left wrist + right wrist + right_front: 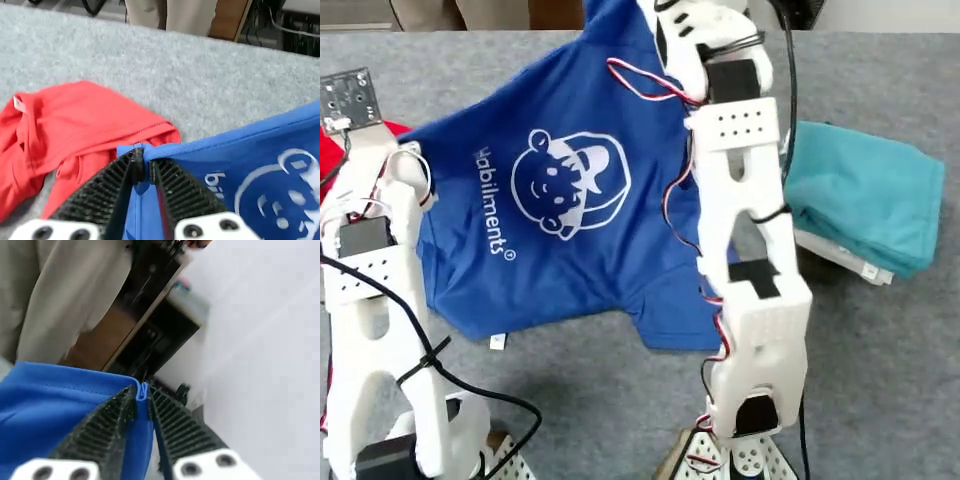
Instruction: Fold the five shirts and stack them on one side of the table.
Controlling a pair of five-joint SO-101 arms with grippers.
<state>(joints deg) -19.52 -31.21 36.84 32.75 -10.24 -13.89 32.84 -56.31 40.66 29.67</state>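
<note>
your blue shirt (560,200) lies spread mid-table (880,380), white cartoon print up, near hem rumpled. your left gripper (142,167) is pinching its bottom hem corner and your right gripper (142,392) is pinching a far edge. a crumpled red shirt (75,130) touches that hem corner; a folded teal shirt (865,195) sits beside the right arm

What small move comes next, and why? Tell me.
Probably raise both pinched edges together and carry them across the print: the left arm's fingers and right arm's fingers are each shut on the blue cotton T-shirt, spread face-up.
</note>
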